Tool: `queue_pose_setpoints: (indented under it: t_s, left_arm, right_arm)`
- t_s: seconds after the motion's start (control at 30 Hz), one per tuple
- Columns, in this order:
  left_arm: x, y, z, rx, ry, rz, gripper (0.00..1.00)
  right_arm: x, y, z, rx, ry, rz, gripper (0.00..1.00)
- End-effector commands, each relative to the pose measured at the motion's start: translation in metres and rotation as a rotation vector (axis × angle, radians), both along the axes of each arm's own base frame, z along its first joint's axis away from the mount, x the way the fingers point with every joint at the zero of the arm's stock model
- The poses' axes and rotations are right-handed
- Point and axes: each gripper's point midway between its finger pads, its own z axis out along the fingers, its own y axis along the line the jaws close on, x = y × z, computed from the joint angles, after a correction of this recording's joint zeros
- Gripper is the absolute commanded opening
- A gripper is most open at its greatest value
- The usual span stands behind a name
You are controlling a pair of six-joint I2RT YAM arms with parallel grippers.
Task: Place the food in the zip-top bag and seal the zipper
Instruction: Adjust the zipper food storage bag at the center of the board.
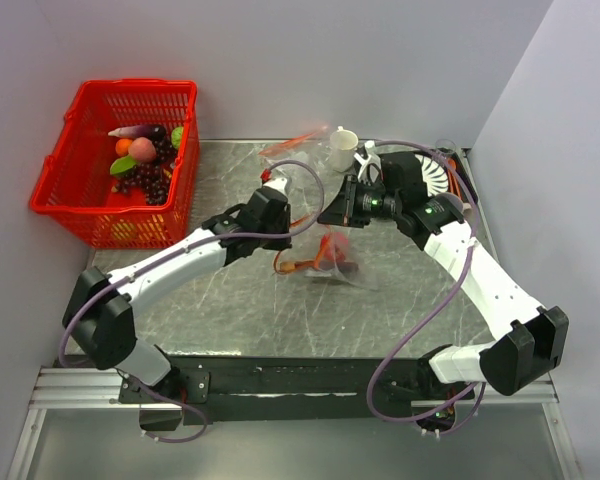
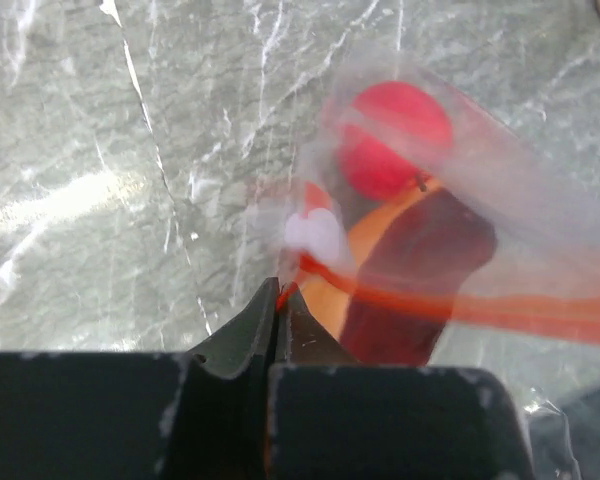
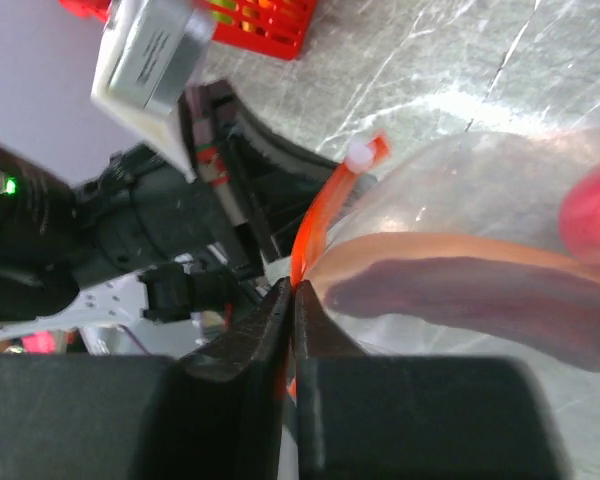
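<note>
Orange-red zipper (image 2: pixel 540 318) is running out from the left claw (image 2: pixel 278 300), whose jaws are pressing flat together on the strip's end, just beside the white slider (image 2: pixel 315 232). The right claw (image 3: pixel 290 296) is pinching the strip close by, its jaws all but touching with orange showing between them. The bag (image 1: pixel 348 268) is sitting at the middle of the table (image 1: pixel 230 310). The food (image 2: pixel 395 135) is lying inside it: red fruit, orange piece and a long dark purple piece, all showing through the plastic. Whether the mouth is sealed along its whole length I cannot tell.

Both grips are catching only a thin edge, so a sideways tug is likely to be slipping the strip free. If the claws are pulling against each other, any closed stretch may be popping open. With the mouth unsealed and one corner dropping, the round fruit could be rolling out onto the table. The claws are also working very close together, so a careless move is risking a knock between them.
</note>
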Motion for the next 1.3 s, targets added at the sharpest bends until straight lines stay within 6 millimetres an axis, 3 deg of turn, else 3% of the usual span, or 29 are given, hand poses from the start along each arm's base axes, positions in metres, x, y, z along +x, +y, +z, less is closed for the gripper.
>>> queue_pose_setpoints:
  t_s: [0.0, 0.03, 0.07, 0.13, 0.2, 0.23, 0.37, 0.57, 0.77, 0.9, 1.0, 1.1, 1.27]
  left_arm:
    - [0.017, -0.006, 0.041, -0.053, -0.093, 0.042, 0.01]
    - [0.017, -0.006, 0.046, -0.064, -0.100, 0.048, 0.01]
    - [0.016, -0.004, 0.052, -0.073, -0.102, 0.057, 0.01]
    - [0.014, 0.000, 0.062, -0.064, -0.091, 0.068, 0.01]
    - [0.010, 0.003, 0.060, -0.035, -0.049, 0.073, 0.01]
    - [0.011, -0.001, 0.071, -0.051, -0.056, 0.067, 0.01]
    - [0.008, -0.009, 0.077, -0.065, -0.019, 0.039, 0.01]
    - [0.008, -0.013, 0.088, -0.106, 0.006, 0.017, 0.01]
    - [-0.003, -0.024, 0.111, -0.196, 0.008, -0.045, 0.01]
    - [-0.007, -0.024, 0.133, -0.243, -0.021, -0.054, 0.01]
    - [-0.009, -0.023, 0.134, -0.241, -0.012, -0.050, 0.01]
    - [-0.010, -0.026, 0.128, -0.242, 0.005, -0.061, 0.02]
    - [-0.011, -0.024, 0.124, -0.244, 0.017, -0.052, 0.02]
  right_arm:
    - [-0.008, -0.007, 0.008, 0.009, -0.059, 0.010, 0.39]
    - [-0.010, -0.010, -0.005, -0.015, -0.038, 0.000, 0.52]
    - [-0.013, -0.012, -0.008, -0.027, -0.042, -0.006, 0.58]
    - [-0.019, -0.017, -0.024, -0.094, -0.038, -0.024, 0.65]
    - [-0.032, -0.016, -0.033, -0.164, -0.052, -0.012, 0.70]
    - [-0.030, -0.020, -0.038, -0.214, -0.066, -0.048, 0.70]
    - [-0.052, -0.014, -0.032, -0.271, -0.163, -0.067, 0.68]
    - [-0.074, -0.002, -0.024, -0.163, -0.279, -0.076, 0.63]
    - [-0.060, 0.004, -0.010, -0.181, -0.316, -0.118, 0.71]
    - [-0.046, 0.006, 0.022, -0.192, -0.374, -0.146, 0.70]
    - [-0.042, 0.014, 0.041, -0.169, -0.393, -0.133, 0.70]
    - [-0.042, 0.026, 0.047, -0.134, -0.386, -0.100, 0.68]
    - [-0.035, 0.040, 0.030, -0.144, -0.340, -0.087, 0.62]
